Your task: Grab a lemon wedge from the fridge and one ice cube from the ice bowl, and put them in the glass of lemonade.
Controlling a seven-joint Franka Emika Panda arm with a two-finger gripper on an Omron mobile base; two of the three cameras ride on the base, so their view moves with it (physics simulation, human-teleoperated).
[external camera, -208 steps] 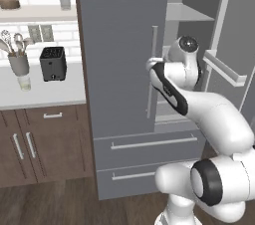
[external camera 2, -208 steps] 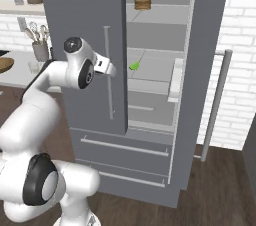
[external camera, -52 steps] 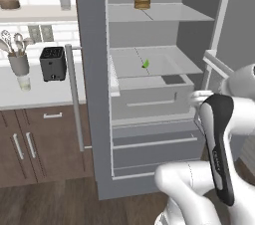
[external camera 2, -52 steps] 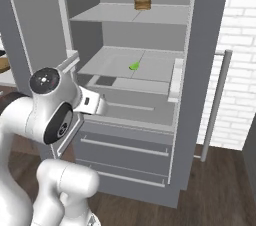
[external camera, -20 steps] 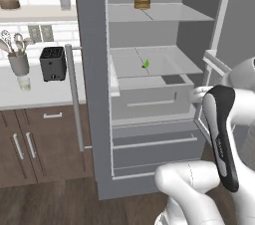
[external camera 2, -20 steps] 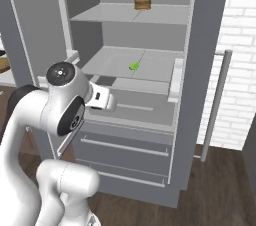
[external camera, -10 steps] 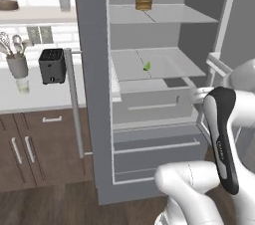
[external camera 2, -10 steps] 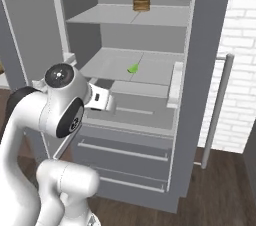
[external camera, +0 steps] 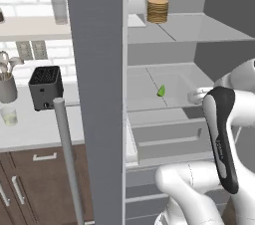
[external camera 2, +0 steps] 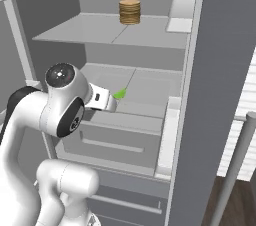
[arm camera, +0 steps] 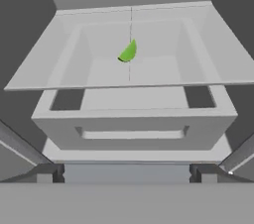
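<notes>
Fridge (external camera: 94,69) stands open, both doors swung out; left door's grey edge and its thin silver handle (external camera: 67,159) cut across the left base view. Landmark = the green lemon wedge (external camera: 161,90) (external camera 2: 119,93) (arm camera: 128,51), lying on the fridge's middle shelf (arm camera: 163,54), roughly mid-shelf, nothing touching it. Above the wedge, on the upper shelf (external camera 2: 100,32), sits a stack of tan round flat things (external camera: 157,11) (external camera 2: 130,12). Below and in front of the wedge is a grey pull-out bin (arm camera: 131,124) with a slot handle, and a lower drawer front under that.

Gripper (external camera 2: 111,102): white hand reaches in from the robot side, just short of the wedge and slightly lower, apart from it in the right base view. Fingers hidden behind the hand body there, but the hand view shows both tips, spread wide apart, so the pincer is open; nothing seen in its grasp. Hand view looks straight at the wedge, near the centre-top of the shelf opening.

Well left of the wedge, outside the fridge on the white counter (external camera: 30,129): glass of lemonade (external camera: 8,116), small, clear, pale liquid, upright near the counter's left edge. Behind it a grey utensil cup (external camera: 7,87) with tools sticking up, and a black toaster (external camera: 46,87) between the cup and the fridge door. Higher, on a wall shelf, a taller grey tumbler (external camera: 58,6). Brown wooden cabinets (external camera: 35,184) under the counter
</notes>
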